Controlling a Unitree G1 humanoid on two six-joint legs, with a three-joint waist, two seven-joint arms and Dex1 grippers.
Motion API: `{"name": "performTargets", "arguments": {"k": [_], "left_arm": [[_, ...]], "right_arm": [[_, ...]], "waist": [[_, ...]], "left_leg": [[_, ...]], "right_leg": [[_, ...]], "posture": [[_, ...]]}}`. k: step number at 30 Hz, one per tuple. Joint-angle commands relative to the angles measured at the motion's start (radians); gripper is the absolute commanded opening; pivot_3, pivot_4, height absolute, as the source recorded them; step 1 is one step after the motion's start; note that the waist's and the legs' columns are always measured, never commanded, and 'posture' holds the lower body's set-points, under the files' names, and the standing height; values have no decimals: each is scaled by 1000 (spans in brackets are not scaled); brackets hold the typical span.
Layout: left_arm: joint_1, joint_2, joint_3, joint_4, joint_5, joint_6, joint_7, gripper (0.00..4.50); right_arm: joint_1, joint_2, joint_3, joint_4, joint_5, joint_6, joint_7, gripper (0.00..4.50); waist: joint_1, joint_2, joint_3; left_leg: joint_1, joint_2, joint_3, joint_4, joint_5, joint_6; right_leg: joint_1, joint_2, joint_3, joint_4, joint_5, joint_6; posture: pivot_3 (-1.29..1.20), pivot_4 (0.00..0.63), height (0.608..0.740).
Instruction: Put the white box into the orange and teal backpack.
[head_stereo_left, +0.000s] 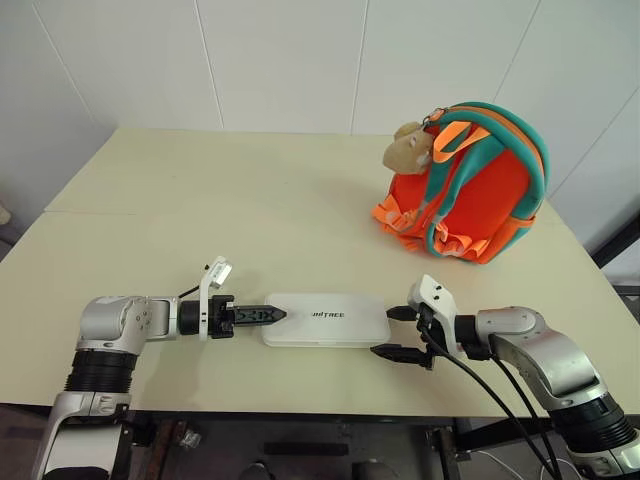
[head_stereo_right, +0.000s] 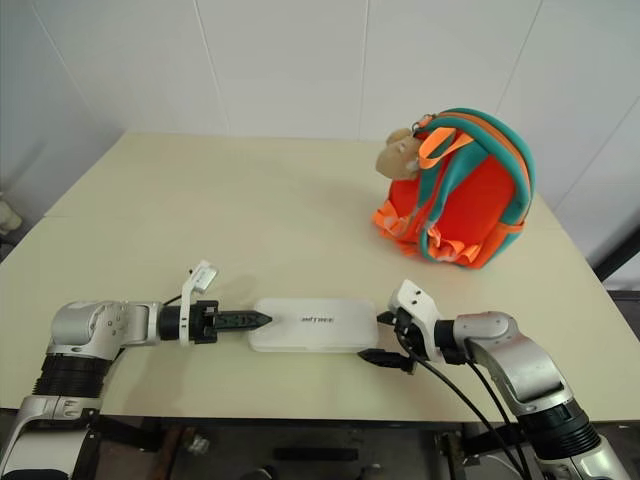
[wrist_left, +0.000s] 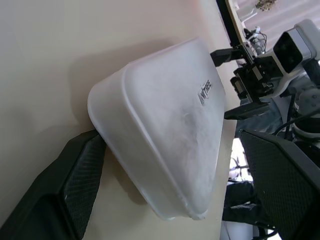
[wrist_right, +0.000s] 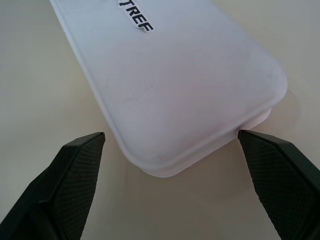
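Note:
The white box (head_stereo_left: 325, 319) lies flat near the table's front edge, dark lettering on top. My left gripper (head_stereo_left: 268, 315) is at its left end, open; in the left wrist view the fingers (wrist_left: 75, 180) stand wide on either side of that end, one close to a corner. At the box's right end my right gripper (head_stereo_left: 397, 333) is open too. In the right wrist view its fingertips (wrist_right: 82, 155) flank the rounded end with a gap on each side. The orange and teal backpack (head_stereo_left: 470, 190) stands upright at the far right, a tan plush head (head_stereo_left: 408, 148) on its left side.
The beige table (head_stereo_left: 200, 210) reaches back to a white tiled wall. The box lies a short way from the front edge (head_stereo_left: 300, 410). Black cables (head_stereo_left: 470, 385) hang from my right wrist. A short stretch of tabletop separates the box from the backpack.

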Motion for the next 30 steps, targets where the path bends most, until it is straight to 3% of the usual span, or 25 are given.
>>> {"name": "performTargets", "arguments": {"k": [1, 11, 17, 20, 28, 30], "left_arm": [[-16, -52, 8, 19, -55, 105, 22, 4472], [-57, -144, 88, 83, -78, 257, 107, 4472], [-58, -136, 70, 96, -77, 252, 107, 4472], [-57, -116, 65, 96, -93, 264, 88, 3935], [-17, -54, 60, 36, -222, 304, 68, 1457], [-10, -61, 115, 22, -243, 304, 95, 1208]], "right_arm": [[-19, 25, 2, -19, 12, -29, 1, 4500], [-7, 41, -7, -33, 2, -39, -11, 4500], [11, 32, -8, -45, -2, -46, -17, 4500], [24, 15, -14, -36, -18, -66, -17, 4500], [101, -41, -136, -36, -13, -121, -62, 4500], [111, -50, -210, -36, 1, -119, -95, 4500]], "waist": [[1, 0, 0], [-1, 0, 0], [-1, 0, 0], [-1, 0, 0], [-2, 0, 0], [-1, 0, 0]], "left_leg": [[0, 0, 0, 0, 0, 0], [0, 0, -1, 1, 0, 0], [0, 0, -1, 1, 0, 0], [0, 0, -1, 1, 0, 0], [0, 0, -1, 0, 0, 0], [-1, 0, -1, 0, 0, 0]], "right_leg": [[0, 0, 0, 0, 0, 0], [0, 0, 0, 0, 0, 1], [1, 0, 0, 0, 0, 1], [1, 0, 0, 0, 0, 1], [0, 0, 0, -1, 0, 1], [0, 0, 0, -1, 0, 1]], "posture": [[0, 150, 740], [0, 150, 740], [0, 150, 740], [0, 150, 740], [0, 150, 740], [0, 150, 740]]}}
